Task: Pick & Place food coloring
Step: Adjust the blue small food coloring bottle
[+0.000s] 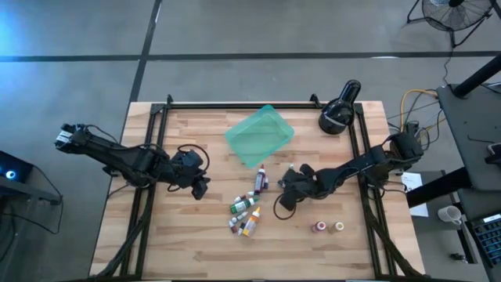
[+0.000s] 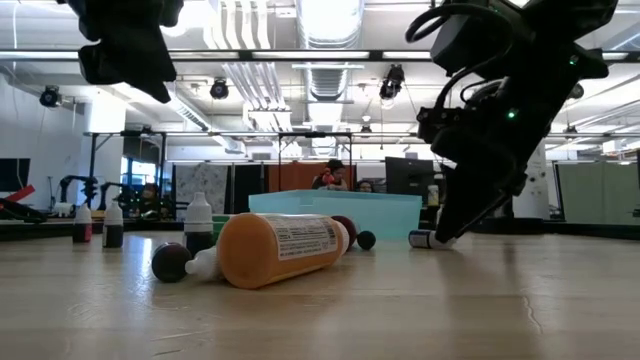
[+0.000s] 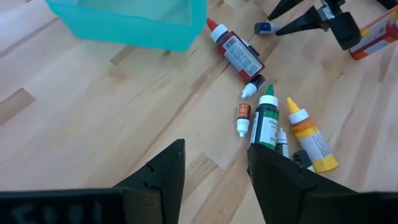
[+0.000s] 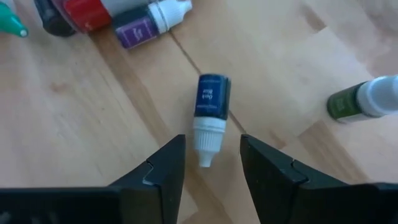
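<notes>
Right tool (image 4: pixel 209 163) straddles blue bottle (image 4: pixel 210 112), label unreadable.

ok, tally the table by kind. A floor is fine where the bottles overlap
teal tray: 1
black round device: 1
food coloring bottles: at least 9; the cluster overlaps, so no exact count
Total: at least 11

Bright lamps on the far ceiling (image 2: pixel 325 20) light the wooden table (image 1: pixel 196 243) evenly with soft shadows, a blue glow (image 1: pixel 16 31) shows far left, and the near orange bottle (image 2: pixel 280 250) looks blurry.
</notes>
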{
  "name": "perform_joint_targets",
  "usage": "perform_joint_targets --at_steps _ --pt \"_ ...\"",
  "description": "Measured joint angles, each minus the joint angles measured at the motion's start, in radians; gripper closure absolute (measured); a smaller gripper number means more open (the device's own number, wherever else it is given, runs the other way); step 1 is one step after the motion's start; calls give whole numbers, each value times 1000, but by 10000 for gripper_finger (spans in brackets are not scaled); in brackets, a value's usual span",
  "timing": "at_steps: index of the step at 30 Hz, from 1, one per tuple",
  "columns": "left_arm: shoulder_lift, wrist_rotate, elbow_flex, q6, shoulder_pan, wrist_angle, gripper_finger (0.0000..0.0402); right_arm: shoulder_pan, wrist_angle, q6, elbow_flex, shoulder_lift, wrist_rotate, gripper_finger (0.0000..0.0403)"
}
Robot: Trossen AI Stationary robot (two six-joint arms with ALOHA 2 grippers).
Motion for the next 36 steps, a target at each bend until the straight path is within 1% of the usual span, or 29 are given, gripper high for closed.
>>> perform_joint_targets --at_steps 6,15,22,30,36 --pt "0 0 0 16 0 0 255 -10 2 -11 -8 0 -1 270" --pt "0 0 0 18 0 0 255 -23 45 -31 1 37 3 273" --pt "0 1 0 18 0 -1 255 -25 28 -126 1 27 -29 283" --pt "0 3 0 18 0 0 255 -25 23 -141 2 26 -46 288" --pt "0 3 0 18 0 0 255 -25 19 -233 2 25 -51 286"
